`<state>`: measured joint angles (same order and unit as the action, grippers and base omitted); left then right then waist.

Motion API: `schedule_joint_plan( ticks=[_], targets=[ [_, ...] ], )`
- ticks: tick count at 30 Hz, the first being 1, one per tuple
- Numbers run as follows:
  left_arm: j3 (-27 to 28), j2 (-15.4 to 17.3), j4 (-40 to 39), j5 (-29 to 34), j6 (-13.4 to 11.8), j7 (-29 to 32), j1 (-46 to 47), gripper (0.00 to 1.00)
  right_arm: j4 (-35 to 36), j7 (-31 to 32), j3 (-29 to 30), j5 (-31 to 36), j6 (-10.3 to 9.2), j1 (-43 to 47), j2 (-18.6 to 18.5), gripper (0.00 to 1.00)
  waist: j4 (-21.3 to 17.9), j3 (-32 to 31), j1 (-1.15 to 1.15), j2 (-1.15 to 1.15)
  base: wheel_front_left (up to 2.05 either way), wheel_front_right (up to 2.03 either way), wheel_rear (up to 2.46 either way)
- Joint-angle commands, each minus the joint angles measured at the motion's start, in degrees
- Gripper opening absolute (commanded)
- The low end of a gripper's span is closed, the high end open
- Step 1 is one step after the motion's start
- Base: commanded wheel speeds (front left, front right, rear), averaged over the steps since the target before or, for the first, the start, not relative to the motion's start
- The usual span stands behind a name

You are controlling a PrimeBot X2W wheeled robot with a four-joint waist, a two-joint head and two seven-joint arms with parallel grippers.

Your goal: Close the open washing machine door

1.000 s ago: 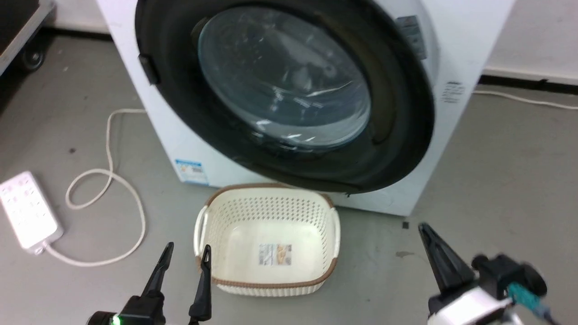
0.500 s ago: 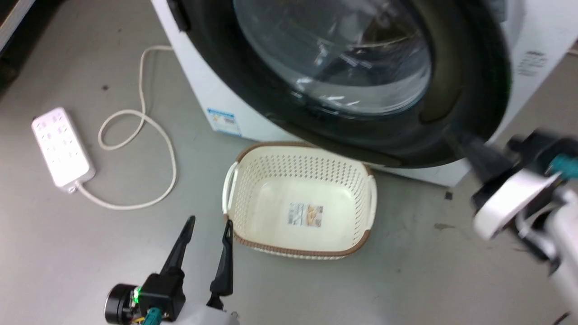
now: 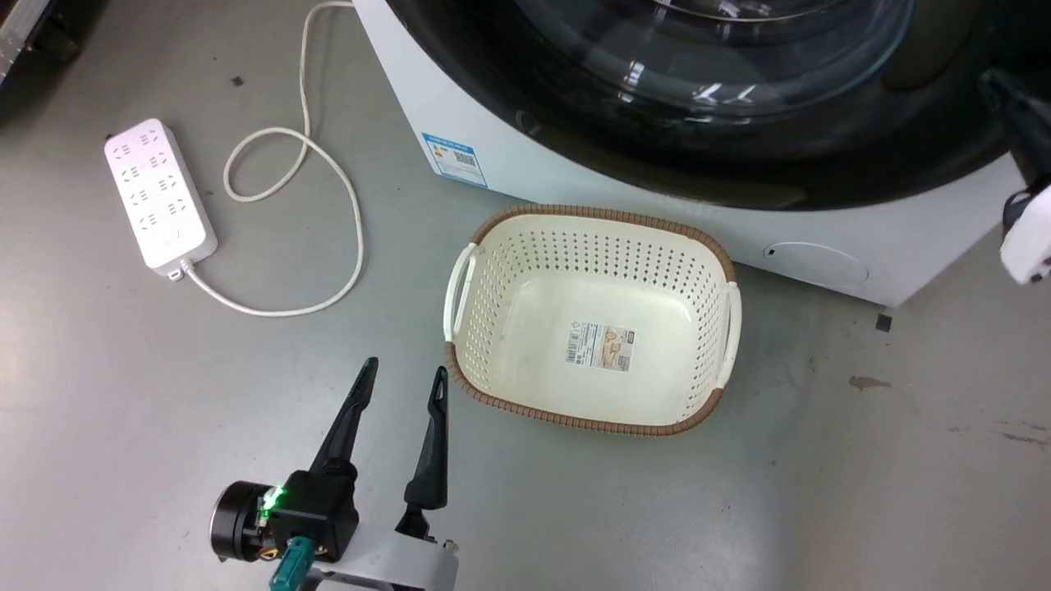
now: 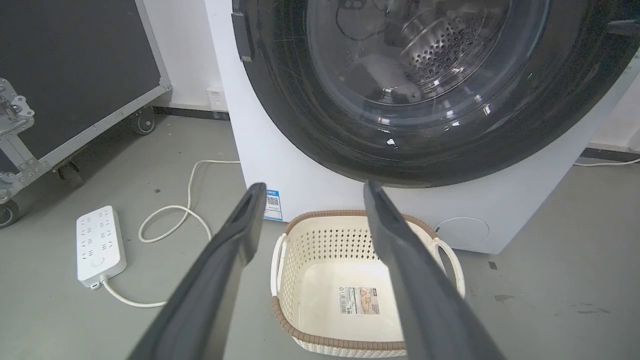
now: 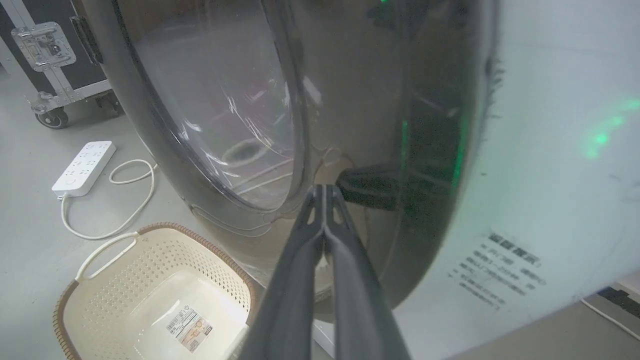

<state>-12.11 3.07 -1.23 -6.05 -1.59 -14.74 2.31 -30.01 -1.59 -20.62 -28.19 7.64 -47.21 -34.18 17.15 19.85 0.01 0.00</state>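
The white washing machine (image 3: 525, 164) (image 4: 260, 150) (image 5: 550, 150) stands ahead of me. The washing machine door (image 3: 575, 107) (image 4: 300, 125) (image 5: 440, 150), a black ring around clear glass, lies close against its front; I cannot tell whether it is latched. My right gripper (image 3: 992, 80) (image 5: 324, 187) is shut, and its tips press on the door's black ring by the handle recess at the right edge. My left gripper (image 3: 405, 367) (image 4: 315, 186) hangs open low over the floor, left of the basket, holding nothing.
A cream perforated basket (image 3: 603, 215) (image 4: 300, 220) (image 5: 150, 232) sits on the floor just before the machine. A white power strip (image 3: 160, 193) (image 4: 97, 245) with a looped cable (image 3: 328, 164) lies to the left. A black wheeled case (image 4: 75, 75) stands further left.
The head camera has swung down and nearer. My right gripper moved level across to the door's right rim, and the door now sits flatter against the machine. The left gripper stays put.
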Motion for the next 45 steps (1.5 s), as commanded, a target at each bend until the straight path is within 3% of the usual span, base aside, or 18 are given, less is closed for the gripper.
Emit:
schedule_joint_plan(
  ticks=[1,12,13,14,22,26,30,31,33,38,45],
  targets=[
    [0.0,0.0,-0.4,0.4,-0.4,-0.3,0.9,1.00,-1.8,0.1,1.0,0.5,-0.15,-2.3,-0.1,0.00,-0.1,0.2,-0.01,0.00,0.00,0.00,0.00],
    [0.5,-0.1,0.9,0.6,-0.3,-0.3,0.9,1.00,-7.4,-4.6,0.9,0.9,-0.15,-2.4,4.2,0.00,-2.4,-3.3,-0.01,0.00,0.00,0.00,0.00],
    [0.8,-0.1,1.1,0.6,-0.2,-0.3,0.7,1.00,-7.3,-5.6,0.6,0.9,-0.15,-1.6,4.6,0.28,-2.8,-4.2,-0.01,0.00,0.00,0.00,0.00],
    [1.2,-0.1,1.2,0.6,0.0,-0.3,0.5,1.00,-7.1,-6.7,0.5,1.0,-0.15,-0.6,5.0,1.00,-3.3,-5.1,-0.01,0.00,0.00,0.00,0.00],
    [2.5,0.7,2.2,0.7,1.5,-0.3,-1.6,1.00,-2.4,-12.1,2.1,3.2,-0.15,9.5,8.0,1.00,-7.0,-11.8,-0.01,0.00,0.00,0.00,0.00],
    [3.6,0.9,2.7,0.1,2.1,-0.3,-2.9,1.00,3.0,-13.0,7.1,6.7,-0.15,17.0,10.3,1.00,-9.3,-14.4,-0.01,0.00,0.00,0.00,0.00],
    [4.4,1.4,3.4,-0.4,3.0,-0.3,-3.9,1.00,9.3,-13.3,15.4,11.2,-0.15,24.9,14.8,1.00,-11.4,-16.3,-0.01,0.00,0.00,0.00,0.00],
    [4.9,1.7,4.0,-0.5,3.5,-0.3,-4.3,1.00,14.5,-13.3,20.4,14.2,-0.15,31.3,19.0,1.00,-12.6,-17.3,-0.01,0.00,0.00,0.00,0.00],
    [5.3,1.8,4.3,-0.6,3.6,-0.3,-4.4,1.00,17.8,-13.3,22.7,15.8,-0.15,35.3,21.8,1.00,-13.5,-17.8,-0.01,0.00,0.00,0.00,0.00],
    [6.3,1.8,4.5,-0.9,3.6,-0.3,-5.0,1.00,23.2,-12.5,23.9,20.5,-0.15,44.0,26.5,1.00,-15.1,-18.7,-0.01,0.00,0.00,0.00,0.00],
    [6.4,1.4,4.8,-0.7,3.7,-0.3,-5.2,1.00,24.4,-12.6,25.0,24.4,-0.15,49.0,29.9,1.00,-15.7,-18.6,-0.01,0.00,0.00,0.00,0.00]
  ],
)
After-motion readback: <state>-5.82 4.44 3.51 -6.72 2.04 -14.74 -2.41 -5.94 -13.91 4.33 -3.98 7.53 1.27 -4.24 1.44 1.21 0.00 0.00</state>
